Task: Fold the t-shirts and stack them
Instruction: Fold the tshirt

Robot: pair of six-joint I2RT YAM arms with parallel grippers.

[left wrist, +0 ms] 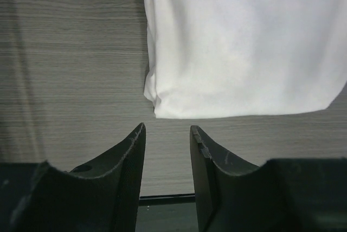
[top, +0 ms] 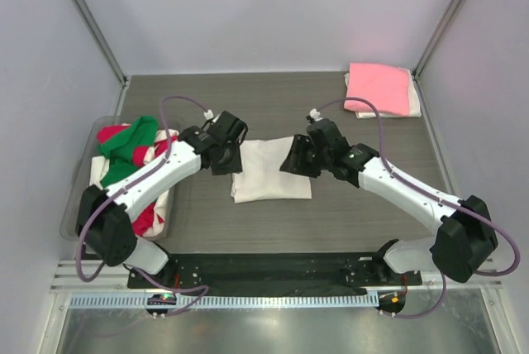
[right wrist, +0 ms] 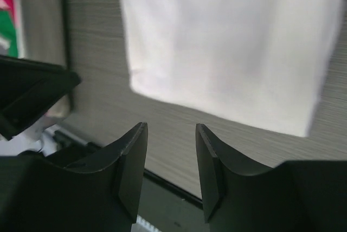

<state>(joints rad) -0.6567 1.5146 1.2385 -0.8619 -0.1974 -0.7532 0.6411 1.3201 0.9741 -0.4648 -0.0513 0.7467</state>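
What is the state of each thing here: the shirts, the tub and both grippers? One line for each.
white t-shirt: folded, lying flat, not held
pink t-shirt: folded, top of the pile
second white t-shirt: folded, under the pink one
green t-shirt: crumpled, unfolded, in the tub
red t-shirt: crumpled, in the tub
clear tub: upright, holding shirts
left gripper: open, empty
right gripper: open, empty

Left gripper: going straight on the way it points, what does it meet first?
Likely the near edge of the folded white t-shirt, dead ahead of the open left gripper. A strip of bare table lies between; height is unclear, so it may touch that first.
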